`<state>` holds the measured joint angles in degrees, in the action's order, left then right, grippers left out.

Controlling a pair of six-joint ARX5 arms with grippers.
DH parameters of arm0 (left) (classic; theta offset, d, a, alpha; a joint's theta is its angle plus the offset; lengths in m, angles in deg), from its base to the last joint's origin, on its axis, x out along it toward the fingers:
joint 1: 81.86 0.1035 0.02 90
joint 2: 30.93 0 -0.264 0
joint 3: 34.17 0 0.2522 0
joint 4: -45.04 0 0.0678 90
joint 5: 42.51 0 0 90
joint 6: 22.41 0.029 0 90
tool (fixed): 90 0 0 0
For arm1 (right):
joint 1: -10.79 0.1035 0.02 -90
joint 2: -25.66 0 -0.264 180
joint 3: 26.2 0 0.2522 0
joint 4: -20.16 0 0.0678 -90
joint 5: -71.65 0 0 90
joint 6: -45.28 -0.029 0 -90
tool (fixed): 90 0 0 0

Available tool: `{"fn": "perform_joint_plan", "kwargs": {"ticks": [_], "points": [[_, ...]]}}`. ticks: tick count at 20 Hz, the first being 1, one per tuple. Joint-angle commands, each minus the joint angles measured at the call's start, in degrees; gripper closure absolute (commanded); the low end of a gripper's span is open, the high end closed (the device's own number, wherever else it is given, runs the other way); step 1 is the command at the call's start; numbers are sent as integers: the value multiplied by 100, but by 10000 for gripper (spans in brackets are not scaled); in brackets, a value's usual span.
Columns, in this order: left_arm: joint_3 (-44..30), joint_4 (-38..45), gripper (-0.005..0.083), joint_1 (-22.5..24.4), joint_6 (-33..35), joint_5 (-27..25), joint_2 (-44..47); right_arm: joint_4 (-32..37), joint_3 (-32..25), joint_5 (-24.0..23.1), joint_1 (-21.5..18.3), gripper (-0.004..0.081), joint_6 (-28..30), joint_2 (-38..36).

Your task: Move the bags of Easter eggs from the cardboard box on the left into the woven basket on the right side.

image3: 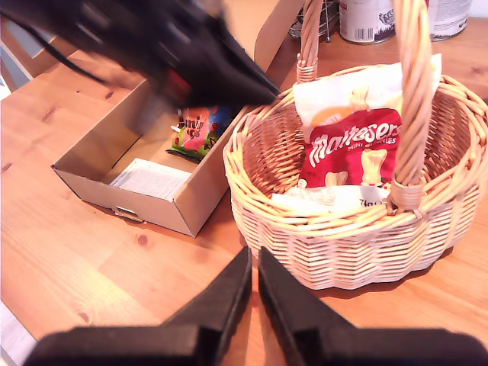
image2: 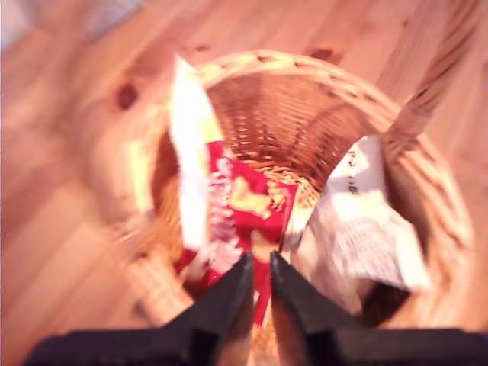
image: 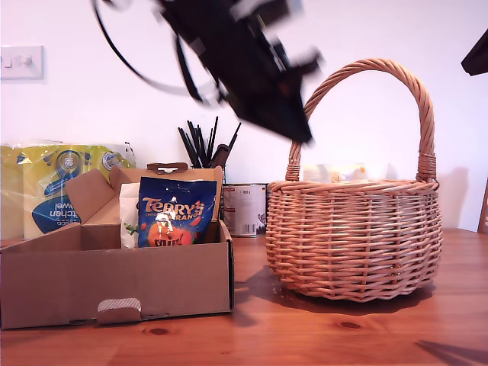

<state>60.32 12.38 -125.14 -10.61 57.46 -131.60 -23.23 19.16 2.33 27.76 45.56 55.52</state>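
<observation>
The cardboard box (image: 114,284) (image3: 145,200) stands at the exterior view's left. A dark blue Terry's bag (image: 174,215) (image3: 200,130) stands in it, with a white bag (image: 128,213) behind. At the exterior view's right is the woven basket (image: 351,229) (image2: 252,61) (image3: 252,191). It holds a red-and-white Maltesers bag (image3: 354,149) (image2: 244,198) and a white bag (image2: 358,221). My first gripper (image2: 259,263) (image: 303,136) hangs blurred above the basket's box-side rim, shut and empty. My second gripper (image3: 254,263) is shut over the table in front of the basket.
A yellow-and-blue kitchen towel pack (image: 53,191) sits behind the box. A metal tin (image: 244,207) (image3: 366,19) with black utensils stands between box and basket. The second arm (image: 476,53) shows at the exterior view's top right corner. The wooden table (image: 305,335) runs in front.
</observation>
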Motion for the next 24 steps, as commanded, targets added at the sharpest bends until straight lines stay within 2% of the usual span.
{"fn": "perform_joint_plan", "kwargs": {"ticks": [1,3,7,10,13,14,15,16,17,18,21,23,24], "points": [[-85,-140,792,122,20,4,55,17,76,37,26,783,20,-2],[-90,-223,792,330,26,28,188,7,76,35,26,783,24,-2],[-96,-476,793,876,291,437,365,-33,76,13,26,783,146,-2],[-111,-857,793,1451,1185,1036,404,-31,76,-4,26,783,151,-2],[-114,-1097,792,2046,2483,1058,352,-48,76,-4,26,783,149,-2],[-114,-1084,767,2221,2719,1067,350,-46,76,-4,26,783,146,-2],[-114,-1023,654,2354,2946,1102,350,-46,76,-4,26,783,146,-2],[-114,-914,425,2457,3099,1113,348,-46,76,-4,26,783,146,-2],[-114,-791,242,2546,3279,1049,348,-46,76,-4,26,783,146,-2],[-111,-699,183,2590,3322,970,348,-46,76,-4,26,783,146,-2],[-111,-640,187,2621,3766,1051,345,-22,76,-4,26,783,146,-2],[-109,-688,187,2632,3722,955,254,-9,76,-4,26,783,146,-2],[-109,-656,187,2629,3517,737,168,-9,76,-4,26,783,146,-2]]}}
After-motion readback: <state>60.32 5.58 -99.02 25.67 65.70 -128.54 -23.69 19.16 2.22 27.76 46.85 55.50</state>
